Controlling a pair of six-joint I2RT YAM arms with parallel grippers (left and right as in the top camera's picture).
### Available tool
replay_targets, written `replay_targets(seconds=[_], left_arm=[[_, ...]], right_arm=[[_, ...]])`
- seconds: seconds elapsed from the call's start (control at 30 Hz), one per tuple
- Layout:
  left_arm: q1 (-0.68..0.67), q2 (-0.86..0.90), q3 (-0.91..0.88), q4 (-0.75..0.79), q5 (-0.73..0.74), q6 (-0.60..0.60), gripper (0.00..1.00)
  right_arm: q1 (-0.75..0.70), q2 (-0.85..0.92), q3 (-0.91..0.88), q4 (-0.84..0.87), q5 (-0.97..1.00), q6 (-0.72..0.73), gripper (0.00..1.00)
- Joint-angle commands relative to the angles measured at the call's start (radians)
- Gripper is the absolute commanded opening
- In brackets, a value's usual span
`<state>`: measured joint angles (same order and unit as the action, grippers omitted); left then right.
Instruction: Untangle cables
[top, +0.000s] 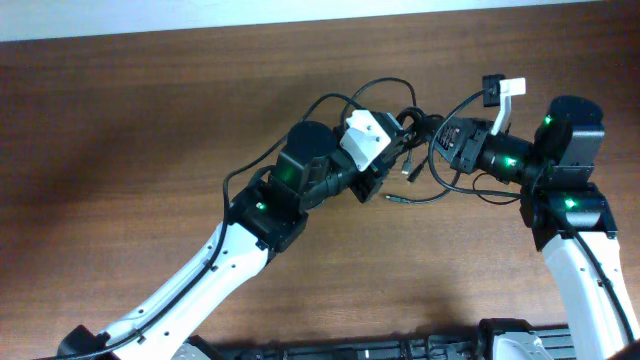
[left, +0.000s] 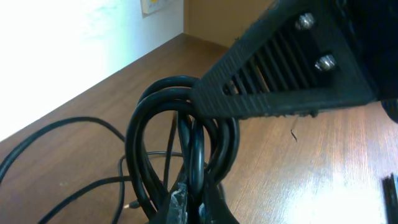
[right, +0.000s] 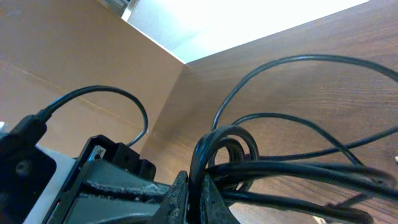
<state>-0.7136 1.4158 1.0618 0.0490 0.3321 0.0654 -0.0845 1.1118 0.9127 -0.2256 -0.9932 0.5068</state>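
Note:
The cables (top: 415, 130) are thin black cords knotted together mid-table, with loose loops trailing toward the front and a small plug end (top: 392, 198) lying on the wood. My left gripper (top: 388, 160) is shut on a coiled strand of the cables (left: 186, 143); its fingers pinch the cord at the bottom of the left wrist view (left: 198, 208). My right gripper (top: 432, 132) is shut on another loop of the cables (right: 230, 149), with the cord held between its fingers (right: 194, 199). The two grippers sit close together at the knot.
The brown wooden table (top: 150, 120) spreads to the left and front. The white bracket with a black block at the back right is part of my right gripper. A wall and a wooden panel show behind the table in the wrist views.

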Motion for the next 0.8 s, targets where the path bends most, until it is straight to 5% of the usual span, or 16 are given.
replay_targets(seconds=[0.0,0.13,0.27,0.33,0.4,0.77], left_arm=[[0.035,0.005,0.007,0.026,-0.192,-0.172,0.0],[0.079,0.005,0.007,0.01,-0.339,-0.37,0.0],[0.084,0.005,0.007,0.01,-0.328,-0.394,0.0],[0.084,0.005,0.007,0.01,-0.307,-0.394,0.0],[0.084,0.005,0.007,0.011,-0.295,-0.393,0.0],[0.034,0.005,0.007,0.074,-0.163,-0.394,0.0]], right_arm=[[0.006,-0.006,0.007,-0.006,-0.073,-0.029,0.04],[0.006,-0.006,0.007,-0.006,-0.073,-0.029,0.04],[0.006,-0.006,0.007,-0.005,-0.072,-0.029,0.09],[0.006,-0.006,0.007,-0.005,-0.069,-0.028,0.58],[0.006,-0.006,0.007,-0.005,-0.069,-0.028,0.82],[0.006,-0.006,0.007,-0.004,-0.077,-0.027,0.79]])
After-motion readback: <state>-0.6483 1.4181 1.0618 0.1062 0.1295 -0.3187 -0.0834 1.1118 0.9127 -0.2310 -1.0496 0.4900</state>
